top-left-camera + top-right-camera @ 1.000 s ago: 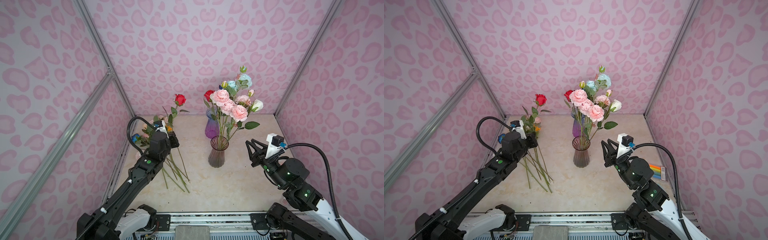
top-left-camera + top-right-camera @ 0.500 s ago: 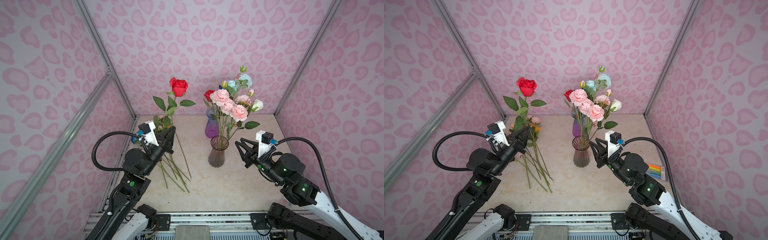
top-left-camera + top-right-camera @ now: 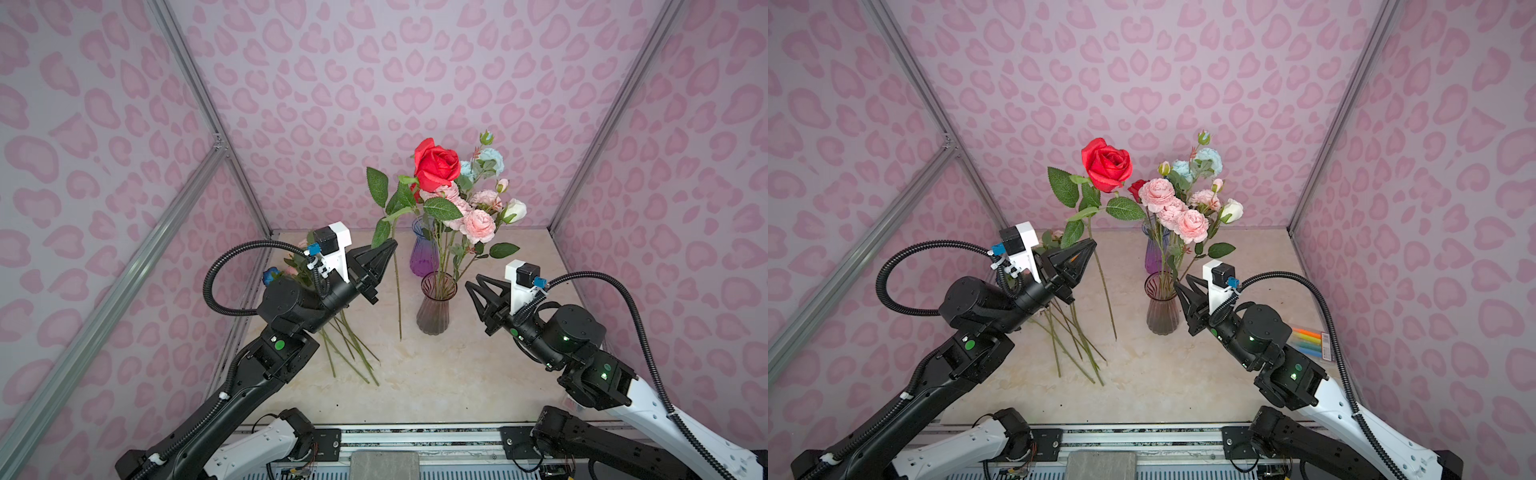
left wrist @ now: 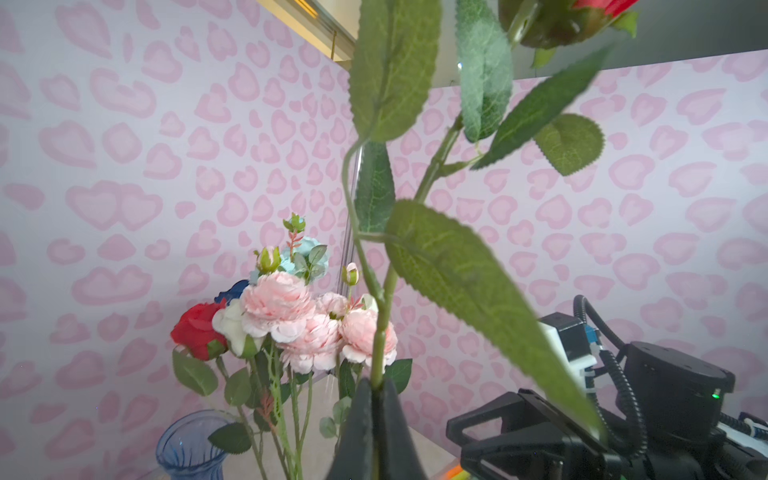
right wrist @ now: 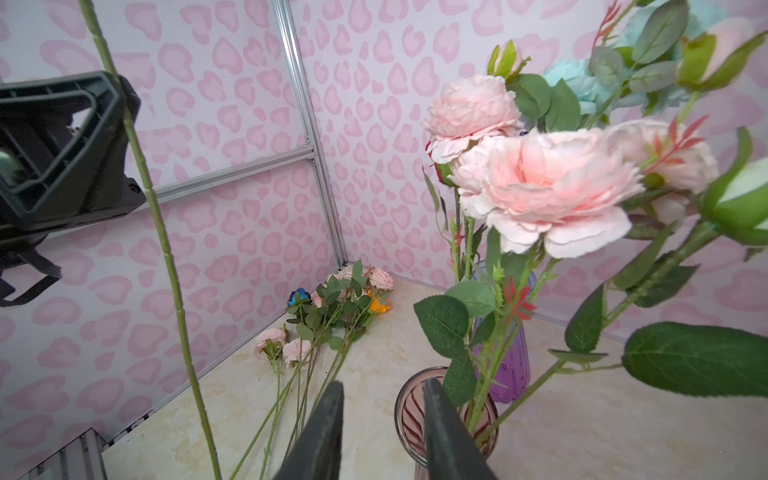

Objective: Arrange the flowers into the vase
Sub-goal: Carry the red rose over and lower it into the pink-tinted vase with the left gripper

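My left gripper (image 3: pixel 392 245) (image 3: pixel 1092 245) (image 4: pixel 376 388) is shut on the green stem of a red rose (image 3: pixel 436 168) (image 3: pixel 1106 166), held upright. The stem's lower end hangs just left of the ribbed brownish glass vase (image 3: pixel 434 307) (image 3: pixel 1161 309) (image 5: pixel 409 419). That vase holds pink peonies (image 3: pixel 478 224) (image 3: pixel 1183 216) (image 4: pixel 299 320) (image 5: pixel 540 187) with pale blue and cream heads. More flowers (image 3: pixel 345 349) (image 3: pixel 1075 336) (image 5: pixel 332 316) lie on the table at the left. My right gripper (image 3: pixel 471 286) (image 3: pixel 1181 282) (image 5: pixel 382 388) stands open and empty, close to the vase's right side.
A purple glass vase (image 3: pixel 424 257) (image 3: pixel 1152 259) (image 5: pixel 511 374) stands behind the brownish one, with a second red rose (image 4: pixel 197 330) in it. A pack of coloured markers (image 3: pixel 1308 338) lies by the right wall. Pink patterned walls and aluminium posts (image 3: pixel 208 124) enclose the table.
My left arm has lifted the red rose off the pile and carried it up and right, toward the vase. My right gripper has moved left, nearer the vase.
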Motion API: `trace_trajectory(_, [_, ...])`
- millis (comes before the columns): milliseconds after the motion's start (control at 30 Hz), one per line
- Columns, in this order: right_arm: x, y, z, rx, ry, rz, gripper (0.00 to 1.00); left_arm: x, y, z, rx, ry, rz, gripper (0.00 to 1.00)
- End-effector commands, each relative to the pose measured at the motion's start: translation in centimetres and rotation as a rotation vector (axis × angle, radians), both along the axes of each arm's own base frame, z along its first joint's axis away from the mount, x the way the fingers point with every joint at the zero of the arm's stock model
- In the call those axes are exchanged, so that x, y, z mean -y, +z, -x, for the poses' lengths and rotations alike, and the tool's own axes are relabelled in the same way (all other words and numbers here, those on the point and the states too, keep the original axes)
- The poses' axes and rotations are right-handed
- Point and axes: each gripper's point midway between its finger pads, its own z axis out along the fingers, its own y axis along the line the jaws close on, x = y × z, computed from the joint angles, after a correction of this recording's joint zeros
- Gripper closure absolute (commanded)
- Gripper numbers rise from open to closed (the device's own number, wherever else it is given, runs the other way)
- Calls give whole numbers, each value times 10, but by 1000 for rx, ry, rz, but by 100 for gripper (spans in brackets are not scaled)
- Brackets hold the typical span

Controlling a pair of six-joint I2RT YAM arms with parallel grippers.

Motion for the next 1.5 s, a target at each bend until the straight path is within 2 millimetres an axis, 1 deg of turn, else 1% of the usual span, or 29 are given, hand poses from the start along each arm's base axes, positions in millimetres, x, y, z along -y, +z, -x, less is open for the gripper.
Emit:
trace_trajectory(0, [16, 1, -6, 20, -90, -9, 67, 9, 26, 8, 129, -17, 36, 97])
trace_trajectory(67, [24, -1, -7, 25, -127, -11, 66, 17, 32, 7, 168, -14, 45, 97])
trace_trajectory(167, [32, -1, -7, 36, -159, -14, 66, 31, 37, -2, 210, 7, 64, 97])
trace_trajectory(267, [40, -1, -6, 45, -186, -16, 67, 40, 40, -16, 256, 61, 85, 97])
trace_trajectory(333, [44, 0, -5, 49, -194, -17, 66, 46, 42, -29, 256, 97, 93, 97])
trace_trajectory(467, [49, -2, -4, 53, -209, -6, 66, 61, 43, -48, 270, 130, 75, 97])
trace_trajectory(533, [52, -3, -3, 55, -220, -3, 67, 68, 37, -59, 263, 157, 55, 97])
trace_trajectory(633, [57, -4, -3, 56, -230, -3, 66, 76, 21, -74, 235, 184, 29, 97])
trace_trajectory(700, [59, -6, -3, 57, -238, -2, 67, 82, 7, -82, 210, 188, 12, 97])
trace_trajectory(800, [61, -9, -4, 53, -243, -2, 67, 85, -9, -92, 191, 217, -2, 97])
trace_trajectory(867, [61, -10, -4, 50, -239, -2, 67, 87, -16, -96, 190, 223, -5, 97])
trace_trajectory(1000, [61, -11, -4, 47, -241, 1, 67, 91, -24, -103, 175, 228, -11, 97])
trace_trajectory(1067, [62, -11, -5, 43, -243, -1, 67, 93, -34, -106, 152, 224, -21, 97])
trace_trajectory(1133, [62, -14, -5, 38, -244, -1, 67, 90, -46, -108, 123, 234, -29, 97])
trace_trajectory(1200, [62, -16, -7, 34, -249, -1, 67, 85, -63, -111, 83, 249, -34, 97])
trace_trajectory(1333, [61, -21, -10, 19, -247, 6, 66, 77, -91, -110, 21, 266, -49, 97])
trace_trajectory(1400, [59, -21, -11, 10, -242, 13, 66, 74, -103, -110, -3, 272, -58, 97])
trace_trajectory(1467, [58, -22, -12, 1, -240, 15, 66, 70, -113, -111, -29, 283, -66, 95])
